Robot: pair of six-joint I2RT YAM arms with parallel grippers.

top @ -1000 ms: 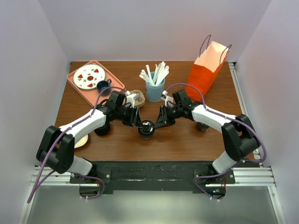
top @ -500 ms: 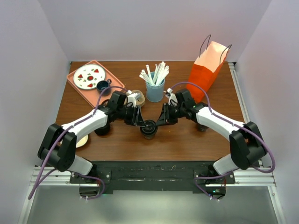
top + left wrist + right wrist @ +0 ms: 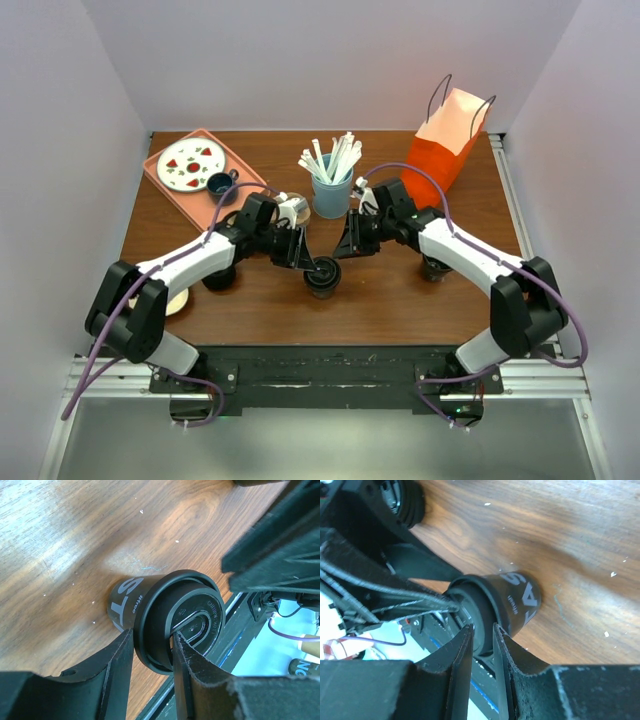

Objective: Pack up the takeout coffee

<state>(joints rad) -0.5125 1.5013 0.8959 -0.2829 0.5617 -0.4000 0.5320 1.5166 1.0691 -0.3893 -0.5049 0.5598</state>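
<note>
The takeout coffee is a black cup with white lettering and a black lid point(image 3: 322, 276), standing on the brown table near the middle. In the left wrist view the cup point(image 3: 131, 600) fills the centre. My left gripper point(image 3: 309, 260) point(image 3: 152, 652) is shut on the lid's rim, one finger outside and one in the lid's recess. My right gripper point(image 3: 344, 247) point(image 3: 481, 637) hangs just up and right of the cup point(image 3: 520, 597), apart from it. Its jaws stand a little apart with nothing between them.
An orange paper bag point(image 3: 446, 150) stands open at the back right. A blue cup of white sticks point(image 3: 331, 190) is behind the coffee. A pink tray point(image 3: 232, 160) with a plate and a small dark cup sits back left. Dark round objects lie under both forearms.
My right gripper has let go of the lid, opened slightly and drawn back up. The left gripper keeps its hold and the cup has shifted slightly right.
</note>
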